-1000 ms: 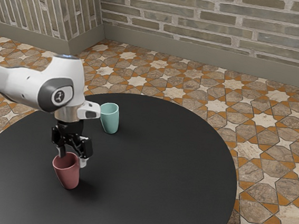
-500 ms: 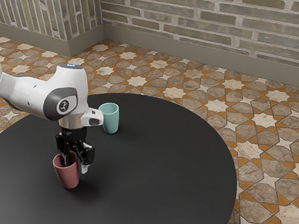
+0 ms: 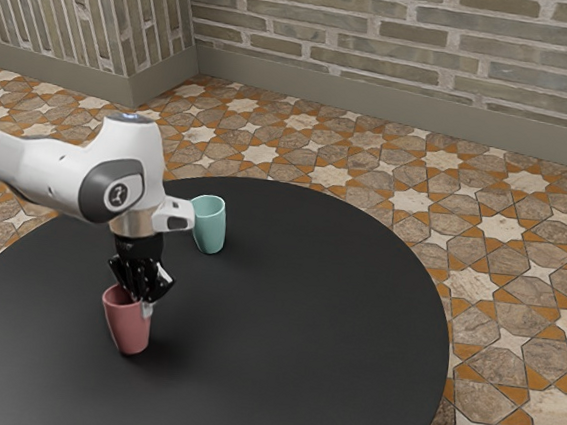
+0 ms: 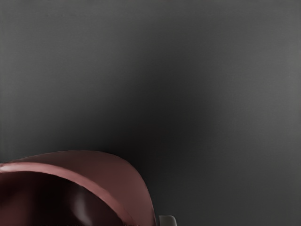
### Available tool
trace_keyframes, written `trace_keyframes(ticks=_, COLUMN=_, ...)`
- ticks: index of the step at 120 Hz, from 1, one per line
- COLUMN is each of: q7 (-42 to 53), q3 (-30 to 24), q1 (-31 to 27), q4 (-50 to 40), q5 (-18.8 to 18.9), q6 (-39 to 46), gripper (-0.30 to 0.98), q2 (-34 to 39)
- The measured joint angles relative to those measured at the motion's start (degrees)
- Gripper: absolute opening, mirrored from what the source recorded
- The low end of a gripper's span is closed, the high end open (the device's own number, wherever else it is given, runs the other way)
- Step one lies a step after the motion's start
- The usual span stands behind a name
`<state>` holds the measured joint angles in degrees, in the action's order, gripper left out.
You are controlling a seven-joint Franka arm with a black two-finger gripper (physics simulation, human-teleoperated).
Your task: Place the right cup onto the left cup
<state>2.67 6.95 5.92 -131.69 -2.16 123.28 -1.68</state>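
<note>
Bench (image 3: 334,318) first: round, black, carries both cups' work area. Our arm (image 3: 72,170) reaches over it from the exterior view's left. Our gripper (image 3: 141,306) is closed on the near cup's wall, one finger inside the rim, one outside. That pink cup (image 3: 128,331) we read as the right one, going by the arm's own side; it's close to upright, slight lean. Can't tell if its base is clear of the surface. The teal cup (image 3: 211,227), our target, stands upright, well apart from the pink one, mouth up. Status: grasp looks done; lift, carry across, line-up over the teal mouth, lower and release are left. So early-to-mid task, nothing stacked. Smallest bit: outer fingertip (image 4: 168,220), right beside the pink wall in the wrist view.
</note>
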Motion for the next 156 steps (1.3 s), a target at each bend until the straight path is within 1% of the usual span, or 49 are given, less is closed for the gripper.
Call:
trace_keyframes(ticks=15, q7=-0.3, q3=0.0, q1=0.1, q4=0.5, q5=0.3, q6=-0.2, gripper=-0.08, q2=1.5)
trace_keyframes(ticks=27, q7=-0.4, q3=-0.1, q1=0.1, q4=2.5, q5=1.5, q6=-0.7, gripper=-0.09, q2=2.3)
trace_keyframes(ticks=39, q7=-0.6, q3=0.0, q1=0.3, q4=7.7, q5=3.4, q6=-2.2, gripper=-0.09, q2=2.1)
trace_keyframes(ticks=52, q7=-0.7, q3=0.3, q1=0.7, q4=15.0, q5=4.5, q6=-5.7, gripper=-0.09, q2=1.2)
trace_keyframes(ticks=65, q7=-0.6, q3=0.8, q1=0.9, q4=23.1, q5=5.0, q6=-10.1, gripper=-0.1, q2=-1.4)
trace_keyframes(ticks=91, q7=0.1, q3=1.3, q1=0.4, q4=34.6, q5=5.2, q6=-16.7, gripper=-0.1, q2=-8.1)
trace_keyframes(ticks=110, q7=1.3, q3=2.7, q1=0.2, q4=38.3, q5=5.0, q6=-19.0, gripper=-0.1, q2=-11.5)
trace_keyframes(ticks=132, q7=2.6, q3=2.9, q1=-0.1, q4=41.3, q5=4.6, q6=-19.8, gripper=-0.1, q2=-14.2)
trace_keyframes(ticks=156, q7=3.6, q3=2.8, q1=-0.1, q4=47.9, q5=4.3, q6=-20.1, gripper=-0.1, q2=-18.8)
